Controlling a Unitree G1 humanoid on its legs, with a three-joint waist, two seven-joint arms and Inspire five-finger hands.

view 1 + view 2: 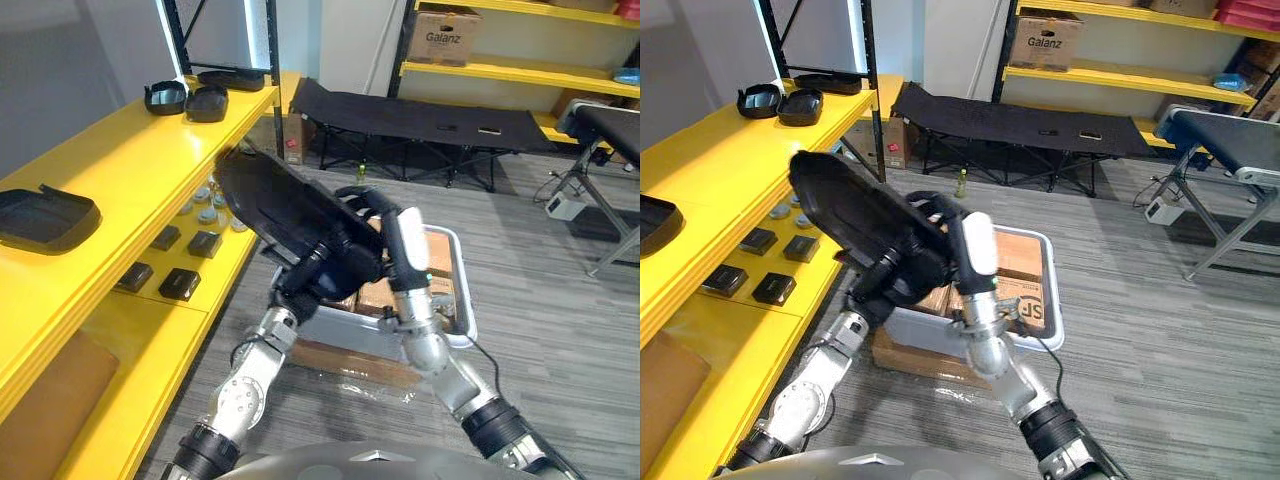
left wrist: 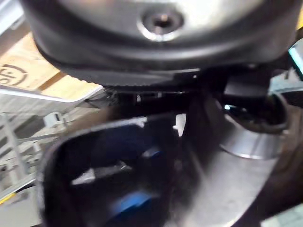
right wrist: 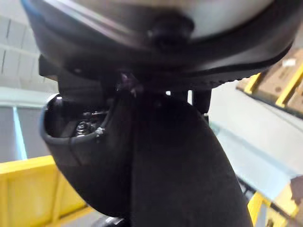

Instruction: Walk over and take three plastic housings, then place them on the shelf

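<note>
Step in hand: you are passing the housing from the right hand to the left, as I judge it. One black housing [image 1: 270,200] is up in the air beside the yellow shelf [image 1: 120,165], not yet set down.
Housing: it is tilted, its broad end raised toward the shelf's top board and its lower end caught between both hands, above the floor and clear of the shelf.
Right robot hand [image 1: 385,225]: curled over the housing's lower edge, the white-covered thumb lying along it, but it is opening to let go.
Left robot hand [image 1: 325,270]: pressed up against the housing from below. How far it is closed you cannot tell, dark on dark.
Already on the shelf: a cluster of far housings [image 1: 190,98] at the back end and a near housing [image 1: 45,215] close to you, with bare yellow board between them.
Behind the hands: a white bin [image 1: 458,300] on the floor holding cardboard boxes.
Next move: once the left hand has it, swing the load left over the bare stretch, level it, lower it flat, then let go. Watch the board's front edge so the raised end does not knock it.
</note>
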